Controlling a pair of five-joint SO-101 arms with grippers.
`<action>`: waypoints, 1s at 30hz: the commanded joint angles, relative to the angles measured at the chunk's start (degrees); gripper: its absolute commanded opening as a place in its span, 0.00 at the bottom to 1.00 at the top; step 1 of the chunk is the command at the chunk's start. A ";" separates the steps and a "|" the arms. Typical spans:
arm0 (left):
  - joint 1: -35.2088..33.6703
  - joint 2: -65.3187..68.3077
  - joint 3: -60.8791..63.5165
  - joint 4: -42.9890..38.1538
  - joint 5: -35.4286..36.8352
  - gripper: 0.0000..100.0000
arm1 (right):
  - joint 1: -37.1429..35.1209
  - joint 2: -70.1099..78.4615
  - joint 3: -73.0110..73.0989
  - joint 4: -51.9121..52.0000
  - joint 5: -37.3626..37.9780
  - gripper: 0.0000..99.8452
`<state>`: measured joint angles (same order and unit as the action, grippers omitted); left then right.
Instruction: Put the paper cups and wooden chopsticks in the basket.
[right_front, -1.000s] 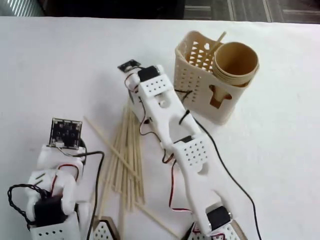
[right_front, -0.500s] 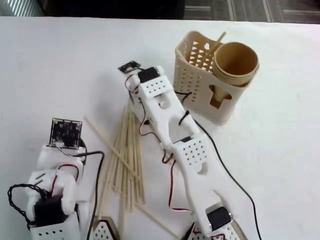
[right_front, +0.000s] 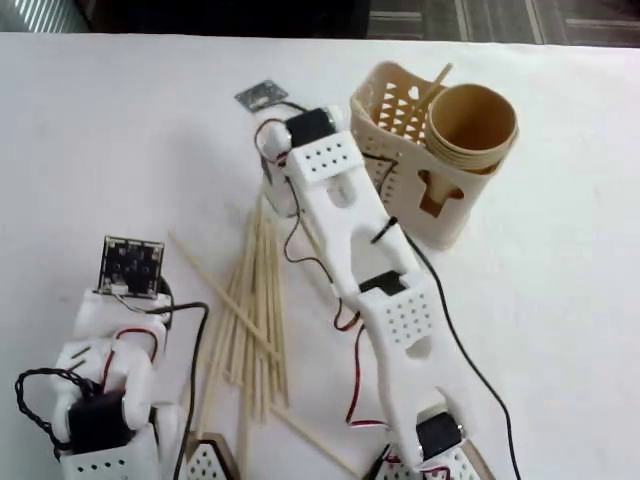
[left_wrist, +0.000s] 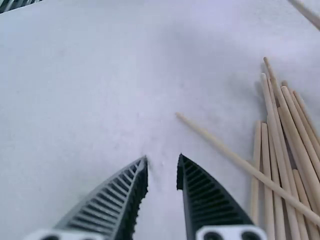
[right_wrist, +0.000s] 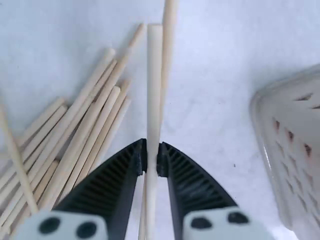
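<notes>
A cream basket (right_front: 400, 165) stands at the back right, holding stacked paper cups (right_front: 470, 125) and one upright chopstick (right_front: 436, 82). Several wooden chopsticks (right_front: 255, 310) lie fanned on the table between the arms. In the right wrist view my right gripper (right_wrist: 151, 152) is shut on two chopsticks, just past the pile's far end and near the basket (right_wrist: 295, 150). My left gripper (left_wrist: 161, 167) stands open over bare table with nothing between its fingers. The pile's chopsticks (left_wrist: 285, 150) lie beside it, and one loose stick (left_wrist: 220, 145) ends close to its tips.
The white table (right_front: 130, 130) is bare at the back left and to the right of the basket. A black cable (right_front: 470, 350) trails along the right arm. A dark edge runs along the far side of the table.
The right arm has swung away from me and toward the basket, carrying its gripper off the pile's far end. The left arm has kept still.
</notes>
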<state>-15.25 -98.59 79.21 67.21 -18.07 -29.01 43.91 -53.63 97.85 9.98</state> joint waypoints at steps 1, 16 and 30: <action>-0.40 0.40 -0.26 -2.02 -0.62 0.11 | 0.66 -8.75 -0.53 0.31 0.53 0.02; -0.40 0.40 -0.26 -1.67 -0.62 0.11 | 10.33 -43.12 -0.79 -14.37 0.00 0.02; -0.40 0.40 -0.26 -1.76 -0.44 0.11 | 21.85 -43.56 3.78 -38.55 -11.34 0.02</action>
<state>-15.25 -98.59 79.21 66.42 -18.07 -9.05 0.75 -50.29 65.49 -0.66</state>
